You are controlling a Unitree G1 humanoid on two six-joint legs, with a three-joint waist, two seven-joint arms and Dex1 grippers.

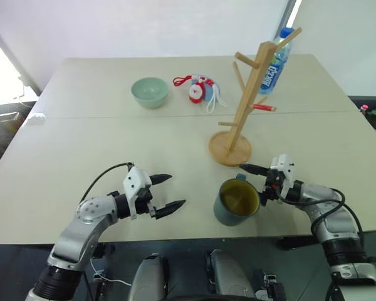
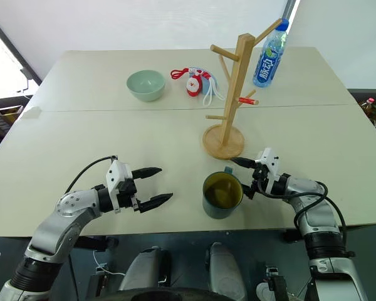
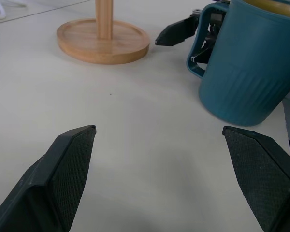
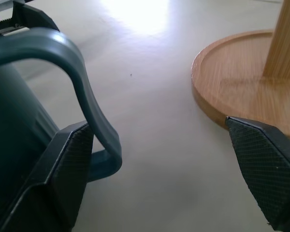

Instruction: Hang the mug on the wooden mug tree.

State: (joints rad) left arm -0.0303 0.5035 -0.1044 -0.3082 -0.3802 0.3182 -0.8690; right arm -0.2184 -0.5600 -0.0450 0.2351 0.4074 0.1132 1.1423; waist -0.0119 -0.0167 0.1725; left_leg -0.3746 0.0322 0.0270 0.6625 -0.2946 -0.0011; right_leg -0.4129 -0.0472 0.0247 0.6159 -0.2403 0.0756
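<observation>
Nearest the robot, the left gripper [image 1: 166, 192] hovered low over the pale table [image 1: 81, 144] with its two black fingers spread wide and nothing between them, well to the left of the mug [image 1: 237, 202]. That grey-blue mug with its yellow-green inside stood upright on the table near the front edge, its handle turned toward the far right side. Just beside it on the right, the right gripper [image 2: 243, 177] reached in at the handle with its jaws parted; in the right wrist view one finger [image 4: 70, 164] sat inside or right against the loop of the handle [image 4: 87, 101], while the other finger [image 4: 263, 164] stood apart near the rim of the wooden disc, so the handle lay between the fingers but was not clamped. Whether the near finger actually touched the handle could not be told. A little farther back, just beyond the mug, stood the wooden mug tree [image 1: 244, 106], upright on its round base, its slanting pegs bare. Beyond it, toward the far side, lay a red and white toy with white cords [image 1: 199, 89], and a pale green bowl [image 1: 150, 91] to the left of that. Farthest back a blue-labelled water bottle [image 2: 269, 61] stood upright near the far edge.
</observation>
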